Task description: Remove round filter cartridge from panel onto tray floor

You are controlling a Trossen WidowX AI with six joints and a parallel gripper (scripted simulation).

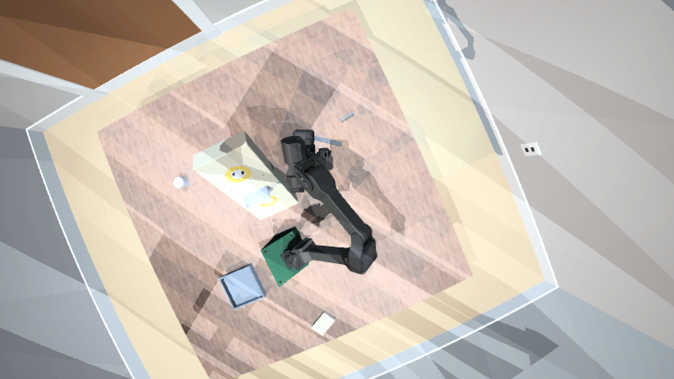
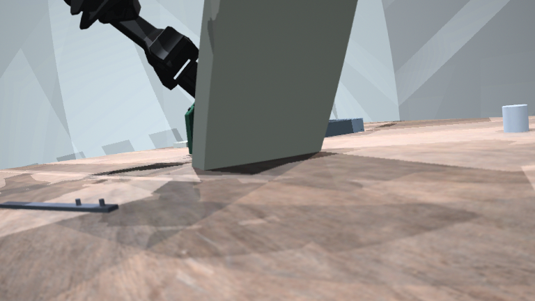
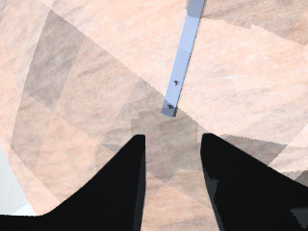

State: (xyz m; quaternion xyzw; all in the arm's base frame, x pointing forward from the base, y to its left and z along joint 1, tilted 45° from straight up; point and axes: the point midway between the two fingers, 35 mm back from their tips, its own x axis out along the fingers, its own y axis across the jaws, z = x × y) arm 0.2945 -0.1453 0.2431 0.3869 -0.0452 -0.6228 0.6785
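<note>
Meanwhile, the end effector (image 3: 172,154) is hovering over the floor (image 3: 257,58) with its fingers partly closed on nothing, pointing toward a thin two-pegged bar (image 3: 185,48).

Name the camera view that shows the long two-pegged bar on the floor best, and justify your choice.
Wrist view: the bar lies just ahead of the empty claw. Exterior shows it edge-on, pegs upright. Top shows a sliver beside the arm.
</note>
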